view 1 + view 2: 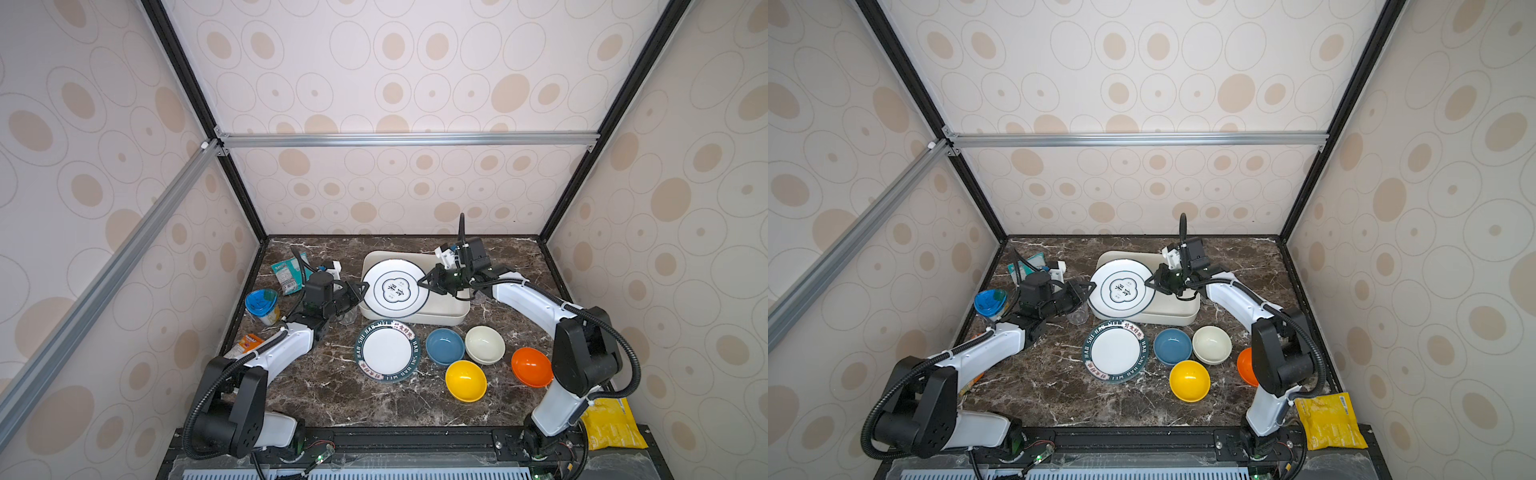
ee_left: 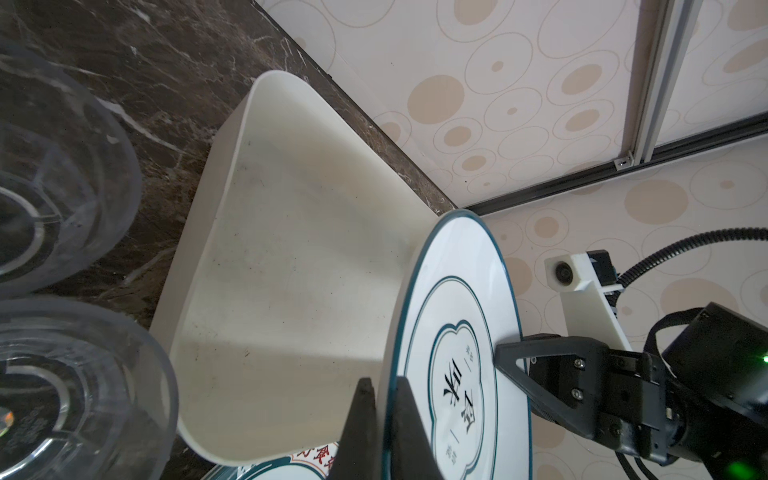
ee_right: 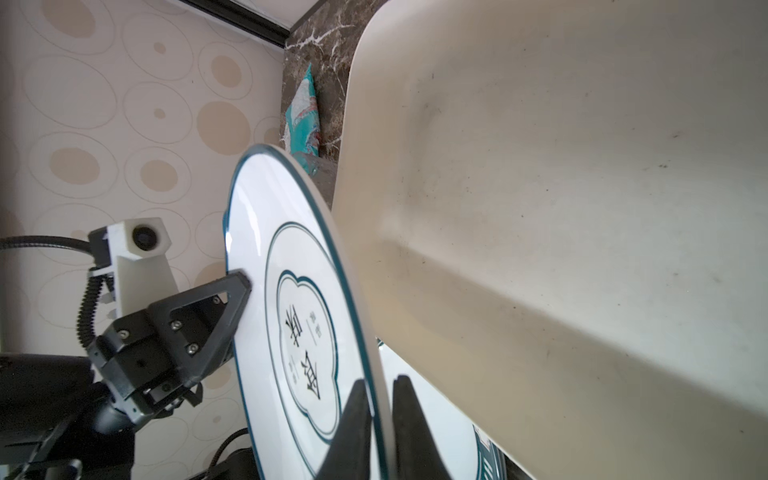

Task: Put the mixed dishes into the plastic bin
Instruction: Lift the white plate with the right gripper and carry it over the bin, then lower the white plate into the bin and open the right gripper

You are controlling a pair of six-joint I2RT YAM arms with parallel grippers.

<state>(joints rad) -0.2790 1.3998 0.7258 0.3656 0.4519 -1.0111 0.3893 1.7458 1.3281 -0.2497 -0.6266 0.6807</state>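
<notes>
Left claw (image 1: 364, 287) and right claw (image 1: 420, 282) each pinch an opposite rim edge of the white plate (image 1: 394, 289), which hangs just above the plastic bin (image 1: 455, 311). The placing step looks to be in hand. Next, both should lower the plate together onto the bin floor, then spread their jaws.

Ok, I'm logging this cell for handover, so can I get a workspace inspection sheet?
Surface: marble tabletop, no spills seen.
Job's things: emblem plate held over white bin; lettered plate, blue bowl, cream bowl, yellow bowl, orange bowl, clear cups outside it.
Clutter: blue-lidded cup, teal packet, orange packet, yellow packet.
Pincers: left pincer, right pincer shut on emblem plate's opposite edges.
Cables: black conduits along both arms.
Surroundings: patterned walls, aluminium frame.
</notes>
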